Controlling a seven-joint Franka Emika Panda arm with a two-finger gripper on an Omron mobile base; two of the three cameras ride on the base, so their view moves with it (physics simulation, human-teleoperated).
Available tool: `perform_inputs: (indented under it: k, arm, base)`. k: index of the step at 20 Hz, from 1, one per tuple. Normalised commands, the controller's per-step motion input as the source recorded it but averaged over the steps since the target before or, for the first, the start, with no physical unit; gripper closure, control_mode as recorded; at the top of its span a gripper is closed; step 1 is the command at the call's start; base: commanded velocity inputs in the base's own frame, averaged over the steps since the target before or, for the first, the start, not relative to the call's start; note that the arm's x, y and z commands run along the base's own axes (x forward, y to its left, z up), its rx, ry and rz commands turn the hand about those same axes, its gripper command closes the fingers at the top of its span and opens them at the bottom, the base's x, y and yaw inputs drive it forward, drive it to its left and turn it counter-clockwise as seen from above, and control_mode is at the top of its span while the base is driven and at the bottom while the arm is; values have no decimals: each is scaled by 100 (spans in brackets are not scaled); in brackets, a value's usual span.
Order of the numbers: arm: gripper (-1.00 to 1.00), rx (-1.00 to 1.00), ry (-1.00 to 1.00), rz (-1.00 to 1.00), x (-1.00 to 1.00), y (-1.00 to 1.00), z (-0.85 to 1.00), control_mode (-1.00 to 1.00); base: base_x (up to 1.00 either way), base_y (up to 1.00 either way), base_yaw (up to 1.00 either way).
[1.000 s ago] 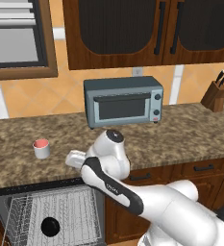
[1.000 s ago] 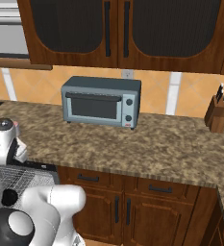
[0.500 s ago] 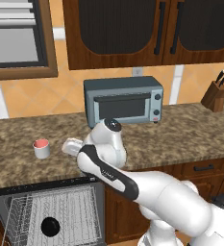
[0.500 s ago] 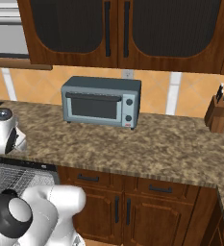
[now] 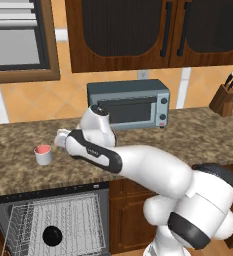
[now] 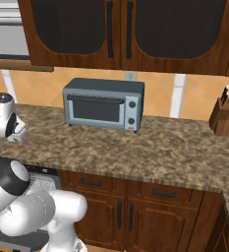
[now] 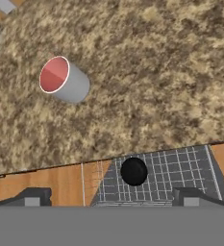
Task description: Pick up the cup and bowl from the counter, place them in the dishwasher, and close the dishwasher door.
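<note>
Already the bowl (image 5: 52, 235) lies in the white rack of the dishwasher (image 5: 78, 215), below the front edge of the desk (image 5: 138, 145), so by my reading the first half of the loading is done and the cup (image 5: 43, 154) is the step in hand. The cup stands upright on the desk, well to the side of the toaster oven (image 5: 129, 104) and nearer the desk's front edge than the oven is; from the hand view its pink-red inside faces up and nothing touches it (image 7: 64, 80).

The pincer (image 5: 61, 138) hangs high up near the desk's front edge, by the open dishwasher, well away from the cup and higher than its rim. Its two finger tips (image 7: 31, 196) stand wide apart with nothing between them. In the hand view the cup sits off toward one side of the finger tips rather than between them, so the pincer is not lined up with it yet.

The next move, as I judge it, calls for shifting the hand toward the cup until it lies between the fingers, then lowering around its wall and closing. The cup has no handle, so a grip across its round side seems the likely way. The door, which I take to be still down with the rack showing, comes after that.
</note>
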Motion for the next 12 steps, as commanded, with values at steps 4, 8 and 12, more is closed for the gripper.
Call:
perform_inputs:
  k: [4, 8, 12]
  arm:
    - [-100, -9, 10, -7, 60, 30, 0, -100]
    - [-100, -6, 9, -6, 58, 26, -3, -100]
    - [-100, -1, 1, -3, 22, 4, -33, -100]
  base:
    - [0, 0, 0]
    - [0, 0, 0]
    - [0, 0, 0]
